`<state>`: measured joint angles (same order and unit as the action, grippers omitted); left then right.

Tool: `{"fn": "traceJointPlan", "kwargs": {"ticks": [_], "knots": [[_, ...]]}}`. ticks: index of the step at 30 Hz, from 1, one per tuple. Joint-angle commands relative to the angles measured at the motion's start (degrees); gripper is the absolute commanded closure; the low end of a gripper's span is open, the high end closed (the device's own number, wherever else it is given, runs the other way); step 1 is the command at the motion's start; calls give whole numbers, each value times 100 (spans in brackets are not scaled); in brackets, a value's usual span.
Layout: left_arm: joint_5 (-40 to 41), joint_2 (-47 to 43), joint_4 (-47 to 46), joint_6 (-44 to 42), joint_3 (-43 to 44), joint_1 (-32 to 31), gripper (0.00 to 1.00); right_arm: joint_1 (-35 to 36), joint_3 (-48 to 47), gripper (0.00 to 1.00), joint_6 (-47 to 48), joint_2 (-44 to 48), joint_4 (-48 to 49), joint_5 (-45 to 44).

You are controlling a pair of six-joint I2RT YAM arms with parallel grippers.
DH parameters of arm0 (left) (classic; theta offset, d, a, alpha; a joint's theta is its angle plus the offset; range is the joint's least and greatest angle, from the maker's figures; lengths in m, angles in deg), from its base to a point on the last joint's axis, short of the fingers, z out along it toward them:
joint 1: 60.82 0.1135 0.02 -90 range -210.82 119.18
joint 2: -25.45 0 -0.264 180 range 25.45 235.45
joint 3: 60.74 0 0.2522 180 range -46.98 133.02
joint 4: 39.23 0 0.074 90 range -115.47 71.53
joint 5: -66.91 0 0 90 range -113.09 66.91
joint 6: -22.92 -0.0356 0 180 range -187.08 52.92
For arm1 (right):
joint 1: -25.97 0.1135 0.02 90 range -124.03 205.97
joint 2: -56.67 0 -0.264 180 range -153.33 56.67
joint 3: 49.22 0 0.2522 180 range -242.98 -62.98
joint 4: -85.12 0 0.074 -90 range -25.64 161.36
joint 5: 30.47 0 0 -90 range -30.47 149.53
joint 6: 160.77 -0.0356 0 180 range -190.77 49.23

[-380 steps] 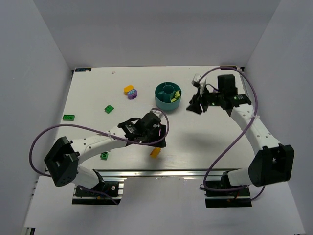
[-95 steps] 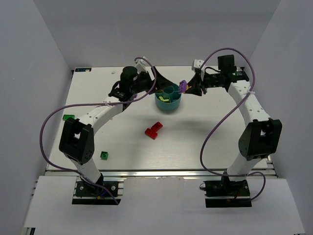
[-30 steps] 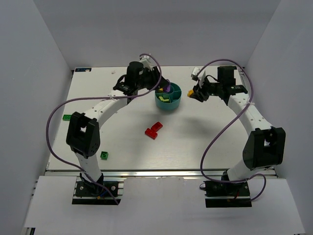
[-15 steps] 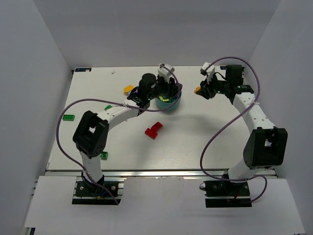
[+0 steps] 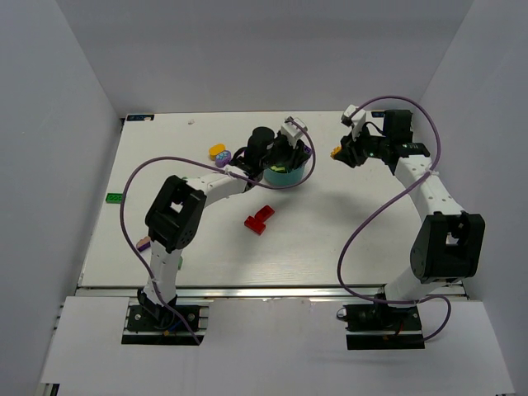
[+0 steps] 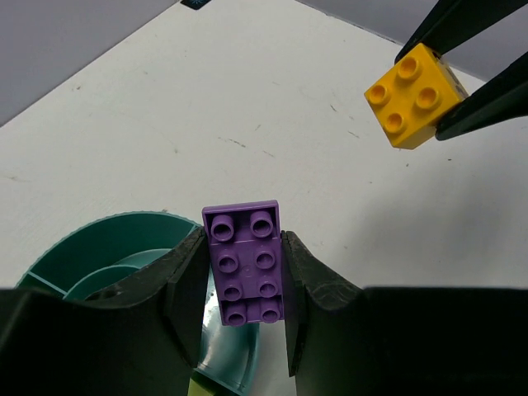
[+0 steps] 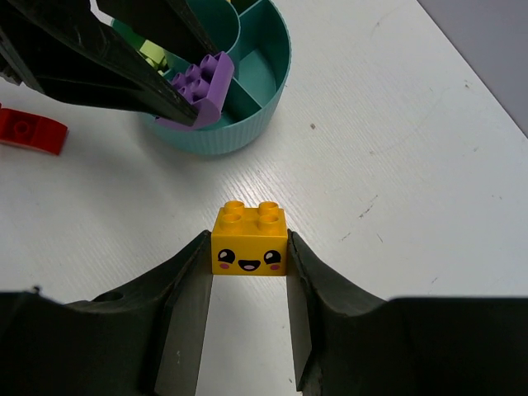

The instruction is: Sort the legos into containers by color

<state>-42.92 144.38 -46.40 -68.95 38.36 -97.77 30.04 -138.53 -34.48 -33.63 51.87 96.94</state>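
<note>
Swinging further right since half a second ago, the left gripper [image 6: 244,285] now hangs near the far edge of the desk [image 5: 305,247], clamped on a purple studded plastic brick [image 6: 245,256], seemingly above the rim of the round teal plastic dish [image 7: 239,136]. Toward the far right corner, the right gripper [image 7: 249,276] pinches a yellow smiley-faced plastic brick [image 7: 249,247].

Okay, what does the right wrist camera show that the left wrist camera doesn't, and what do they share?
Only the right wrist view shows the smiling face printed on the yellow square plastic brick and a red plastic brick at the picture's left edge. Only the left wrist view shows all eight studs on top of the purple rectangular plastic brick. Both show the round teal plastic dish, the left gripper shut on the purple brick and the right gripper shut on the yellow brick.
</note>
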Motion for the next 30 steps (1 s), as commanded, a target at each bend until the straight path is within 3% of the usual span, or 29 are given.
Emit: {"fn": "traceJointPlan", "kwargs": {"ticks": [1,30], "knots": [[-38,-90,-43,-393,334,-32,100,-38,-241,100,-61,-40,59,3],[357,244,229,-850,457,-32,100,-109,-338,100,-184,-181,32,126]]}}
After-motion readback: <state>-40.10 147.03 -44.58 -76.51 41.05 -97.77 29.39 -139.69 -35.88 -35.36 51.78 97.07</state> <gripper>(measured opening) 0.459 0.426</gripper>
